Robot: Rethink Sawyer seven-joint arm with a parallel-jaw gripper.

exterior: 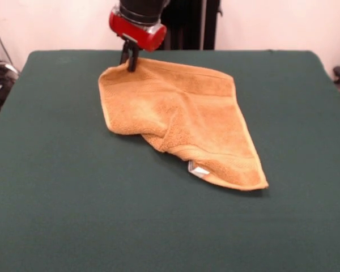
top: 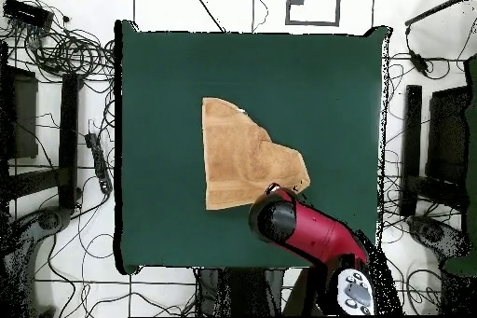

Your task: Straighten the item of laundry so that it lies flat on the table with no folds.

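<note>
The item of laundry (exterior: 181, 113), an orange-yellow towel, lies on the green table (exterior: 73, 198) as an uneven, partly folded shape. Its left edge is doubled under, and a white tag (exterior: 197, 169) shows at the near fold. My gripper (exterior: 130, 63) stands at the towel's far left corner, shut on that corner, which sits slightly raised. In the overhead view the towel (top: 240, 156) lies near the middle of the table (top: 326, 90). The red arm (top: 303, 228) covers the gripper and part of the towel edge nearest the robot's base.
Green cloth stretches wide on every side of the towel. Beyond the table edges the overhead view shows cables (top: 65, 53) on the floor and dark stands (top: 410, 146) at both sides.
</note>
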